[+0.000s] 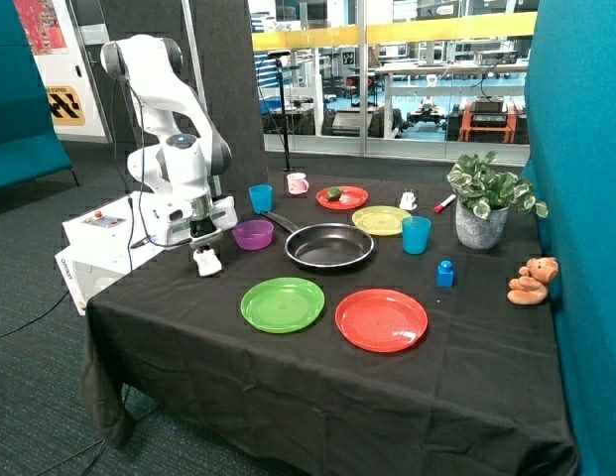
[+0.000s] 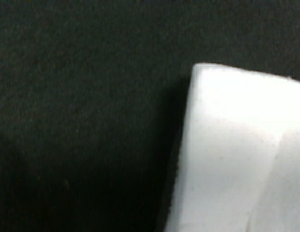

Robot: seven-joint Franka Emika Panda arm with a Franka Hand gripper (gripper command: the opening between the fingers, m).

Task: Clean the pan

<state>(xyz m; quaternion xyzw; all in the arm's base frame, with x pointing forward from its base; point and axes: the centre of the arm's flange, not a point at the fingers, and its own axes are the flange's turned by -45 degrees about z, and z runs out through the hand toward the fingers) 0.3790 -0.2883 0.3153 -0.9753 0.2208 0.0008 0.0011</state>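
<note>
— Finger spacing on the white gripper (image 1: 204, 248)?
— It cannot be told; a small white block (image 1: 207, 262) is being hovered over.
— Pan?
— The round black frying pan (image 1: 329, 246) is being left well apart, beside the purple bowl (image 1: 253, 234).

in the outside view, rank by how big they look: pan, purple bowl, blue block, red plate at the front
1. Red plate, though nearest the camera
2. Pan
3. Purple bowl
4. Blue block
</note>
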